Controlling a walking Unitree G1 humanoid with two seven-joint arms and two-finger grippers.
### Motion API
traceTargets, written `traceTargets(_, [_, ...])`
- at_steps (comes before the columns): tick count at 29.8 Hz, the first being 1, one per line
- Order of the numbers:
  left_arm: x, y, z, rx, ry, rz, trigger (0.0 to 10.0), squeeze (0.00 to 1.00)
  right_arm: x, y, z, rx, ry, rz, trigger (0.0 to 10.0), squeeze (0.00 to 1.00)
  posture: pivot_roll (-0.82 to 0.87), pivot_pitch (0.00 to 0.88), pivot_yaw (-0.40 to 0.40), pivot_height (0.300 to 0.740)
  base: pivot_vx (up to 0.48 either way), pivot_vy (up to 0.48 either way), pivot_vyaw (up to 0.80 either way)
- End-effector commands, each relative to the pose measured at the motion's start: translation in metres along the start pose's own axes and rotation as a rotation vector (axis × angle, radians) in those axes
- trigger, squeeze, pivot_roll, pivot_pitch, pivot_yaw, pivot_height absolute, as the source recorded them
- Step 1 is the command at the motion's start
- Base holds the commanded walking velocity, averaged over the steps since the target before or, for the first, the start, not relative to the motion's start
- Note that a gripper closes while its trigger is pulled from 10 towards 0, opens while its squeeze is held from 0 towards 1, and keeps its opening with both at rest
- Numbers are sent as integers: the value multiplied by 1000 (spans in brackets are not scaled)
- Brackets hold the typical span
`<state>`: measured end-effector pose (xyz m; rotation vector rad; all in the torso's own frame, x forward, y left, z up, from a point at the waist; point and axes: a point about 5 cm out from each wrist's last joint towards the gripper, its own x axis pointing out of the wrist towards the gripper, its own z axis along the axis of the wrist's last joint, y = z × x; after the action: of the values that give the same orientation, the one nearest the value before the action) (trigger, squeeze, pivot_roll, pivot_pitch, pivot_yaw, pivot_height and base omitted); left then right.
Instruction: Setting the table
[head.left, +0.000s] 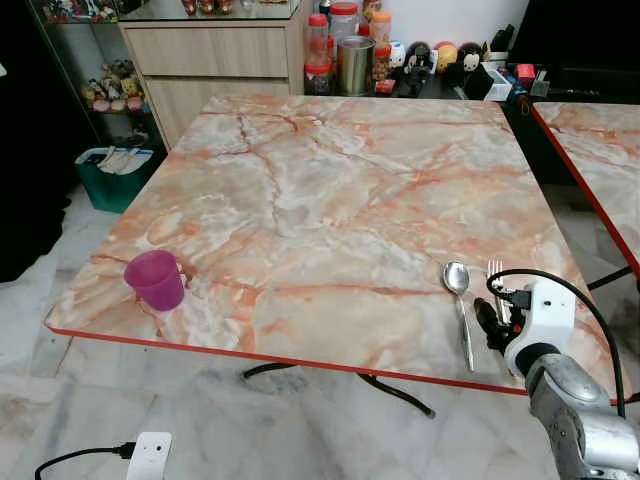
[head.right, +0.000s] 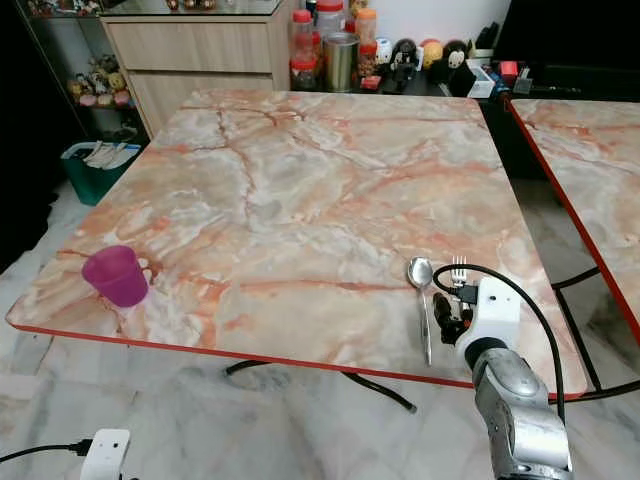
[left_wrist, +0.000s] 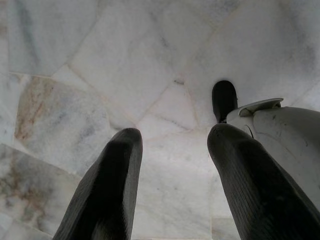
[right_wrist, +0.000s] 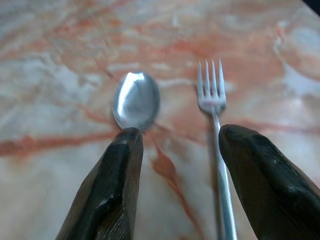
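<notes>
Two pieces of cutlery: a spoon (head.left: 459, 302) and a fork (right_wrist: 215, 130) lie side by side, apart, near the table's front right edge, heads pointing away from me.
Table: my marble-patterned table (head.left: 330, 180) is peach and grey with a red rim; a second like it (head.left: 600, 150) stands to the right.
Cup: a purple cup (head.left: 155, 279) sits upright at the front left corner, well apart from the cutlery.
Room: pale marble floor (left_wrist: 100, 75), a wooden cabinet (head.left: 210, 60), jars and figurines behind, a green bin (head.left: 112, 172).
My right gripper (right_wrist: 175, 165): hovers low over the cutlery handles, fingers spread wide, holding nothing.
My left gripper (left_wrist: 172, 170): hangs over the floor, fingers parted, empty.
Hard to make out: my right arm covers most of the fork in the head views; I cannot tell whether my fingers touch the tabletop.
</notes>
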<state>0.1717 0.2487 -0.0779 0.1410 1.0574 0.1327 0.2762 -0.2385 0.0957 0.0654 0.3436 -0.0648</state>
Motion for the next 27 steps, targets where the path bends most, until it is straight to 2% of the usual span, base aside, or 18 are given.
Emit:
traceTargets(1, [0,1,-3,5,16,8,10000,0,2,3,4,14,-17,11,10000,0,24,83,9,740,0,0,0])
traceTargets(8, [0,1,-4,-1,18,11,10000,0,5,5,-4,5,-11,21,10000,0,30,88,10,740,0,0,0])
traceTargets(13, [0,-3,-2,1,15,4,10000,0,6,-6,1,-4,-28,3,10000,0,12,56,1,740,0,0,0])
traceTargets(20, [2,-16,5,-19,-11,-20,10000,0,11,-19,22,-37,-84,-12,10000,0,-19,1,-27,740,0,0,0])
traceTargets(27, [2,-26,12,-25,-23,-40,10000,0,10,-28,38,-50,-126,-28,10000,0,-55,0,-41,740,0,0,0])
